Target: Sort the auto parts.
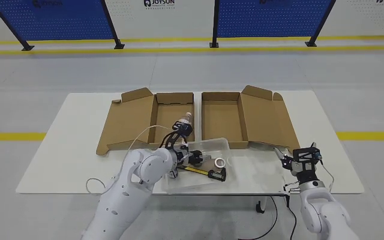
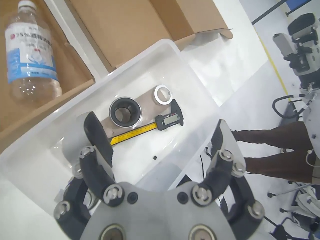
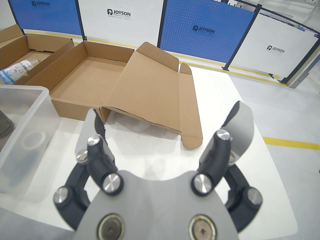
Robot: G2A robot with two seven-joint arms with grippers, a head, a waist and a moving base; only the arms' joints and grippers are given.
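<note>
two sets of fingers were spread wide and empty: the left fingers (image 2: 96, 136) at the lower middle of the overhead frame, over a clear bin (image 2: 190, 71), and the right fingers (image 3: 240, 121) at lower right above bare tabletop (image 1: 78, 150). mid-bin, a black sleeve (image 2: 125, 112), a white ring (image 2: 163, 94) and a caliper (image 2: 170, 120) lay crowded together. grabbing one would likely knock its neighbours, and the bin walls hemmed the approach. a bottle (image 2: 30, 51) lay in the left box (image 1: 174, 99).

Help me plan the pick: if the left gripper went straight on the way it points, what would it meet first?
The left gripper, open, points into the bin; it would probably meet the caliper first, or the floor beside it. Depth is unclear.
</note>
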